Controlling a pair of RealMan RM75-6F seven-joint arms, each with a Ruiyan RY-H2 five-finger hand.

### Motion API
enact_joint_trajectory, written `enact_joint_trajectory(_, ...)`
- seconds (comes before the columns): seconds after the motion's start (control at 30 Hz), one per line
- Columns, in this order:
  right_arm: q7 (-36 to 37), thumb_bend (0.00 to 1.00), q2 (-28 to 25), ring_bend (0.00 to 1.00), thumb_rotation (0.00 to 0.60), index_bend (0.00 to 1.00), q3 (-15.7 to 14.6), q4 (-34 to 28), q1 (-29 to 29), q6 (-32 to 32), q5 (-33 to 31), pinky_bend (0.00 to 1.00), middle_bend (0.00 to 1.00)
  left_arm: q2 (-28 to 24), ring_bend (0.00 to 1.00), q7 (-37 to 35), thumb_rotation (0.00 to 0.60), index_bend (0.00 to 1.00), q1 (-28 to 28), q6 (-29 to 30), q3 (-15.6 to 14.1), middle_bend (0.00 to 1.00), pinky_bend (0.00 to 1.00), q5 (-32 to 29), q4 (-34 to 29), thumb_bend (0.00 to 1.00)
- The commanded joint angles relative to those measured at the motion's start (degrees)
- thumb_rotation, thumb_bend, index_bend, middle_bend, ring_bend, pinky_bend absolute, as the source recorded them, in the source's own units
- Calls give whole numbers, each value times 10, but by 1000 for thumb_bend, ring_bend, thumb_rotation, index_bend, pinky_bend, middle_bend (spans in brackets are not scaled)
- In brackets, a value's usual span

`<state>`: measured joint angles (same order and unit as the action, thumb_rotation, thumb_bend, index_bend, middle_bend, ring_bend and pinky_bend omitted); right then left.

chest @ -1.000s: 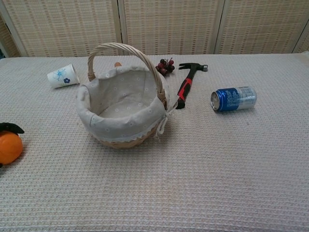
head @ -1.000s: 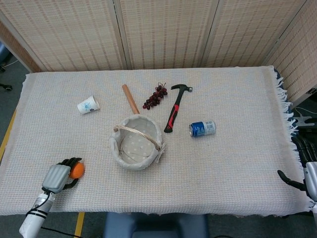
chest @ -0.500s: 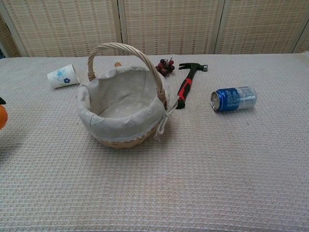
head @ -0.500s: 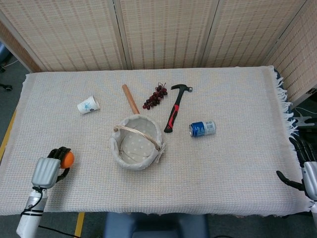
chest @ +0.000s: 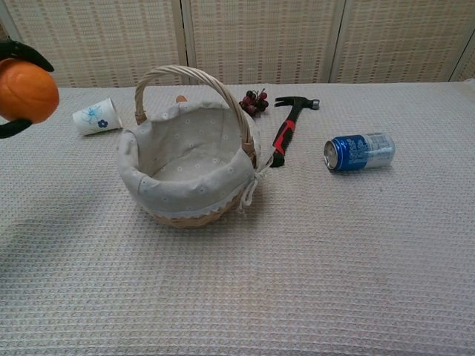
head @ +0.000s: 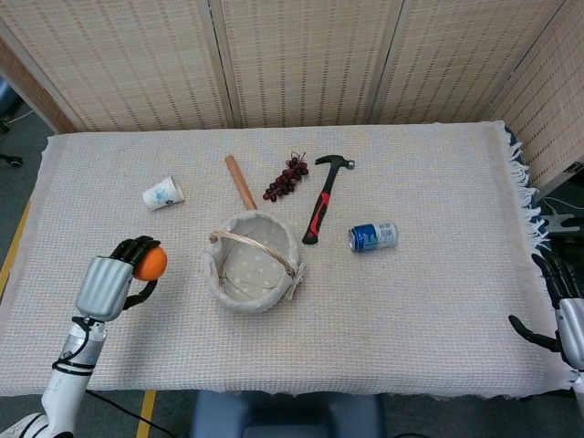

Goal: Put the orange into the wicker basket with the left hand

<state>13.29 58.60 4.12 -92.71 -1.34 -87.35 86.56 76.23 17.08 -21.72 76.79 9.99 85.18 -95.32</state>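
My left hand point(head: 111, 281) holds the orange point(head: 150, 263) lifted above the cloth, to the left of the wicker basket point(head: 253, 262). In the chest view the orange point(chest: 27, 90) hangs at the upper left edge, black fingers point(chest: 21, 52) curled around it, clear of the basket point(chest: 189, 167). The basket has a pale dotted lining and an upright handle, and its inside is bare. My right hand point(head: 564, 315) sits at the table's far right edge, holding nothing, its fingers apart.
A paper cup point(head: 162, 194) lies behind the left hand. A wooden stick point(head: 241, 182), a bunch of dark grapes point(head: 286, 178), a red-and-black hammer point(head: 323, 203) and a blue can point(head: 373, 236) lie behind and right of the basket.
The left hand has risen from the cloth with the orange and shifted right, toward the basket. The right hand has stayed put.
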Motion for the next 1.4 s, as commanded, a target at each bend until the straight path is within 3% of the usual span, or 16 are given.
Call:
enact_joint_trajectory(0.03,4,110,-1,0,600,0,1,1,0,0,-2,213,0,25,731,16,600,532,-25,-30,18,581,850,-32,-25,602)
enact_joint_trajectory(0.47,11,110,-5,0,600,0,1,2,-4,8,-3,213,0,97,731,120,600,532,-69,-62,45,582,851,-166,-91,601)
enact_joint_trajectory(0.9,25,110,-9,0,600,0,0,4,-3,7,-1,213,0,135,734,216,600,523,-103,-36,53,574,860,-246,-139,587)
enact_joint_trajectory(1.03,25,110,-9,0,600,0,1,4,-4,9,-3,213,0,152,797,225,600,510,-110,-20,54,567,878,-251,-140,531)
enact_joint_trajectory(1.13,25,110,-10,0,600,0,0,3,-5,11,-2,213,0,157,812,228,600,389,-114,-15,50,457,879,-247,-140,429)
enact_joint_trajectory(1.2,25,110,-10,0,600,0,0,3,-5,10,-2,213,0,155,812,219,600,224,-116,-20,45,291,881,-243,-140,384)
enact_joint_trajectory(1.3,27,110,-10,0,600,0,0,4,-5,10,-3,213,0,143,812,202,600,62,-116,-32,41,117,886,-245,-147,349)
enact_joint_trajectory(1.4,25,110,-10,0,600,0,0,3,-5,10,-3,213,0,135,806,192,600,8,-116,-34,37,68,886,-240,-151,331)
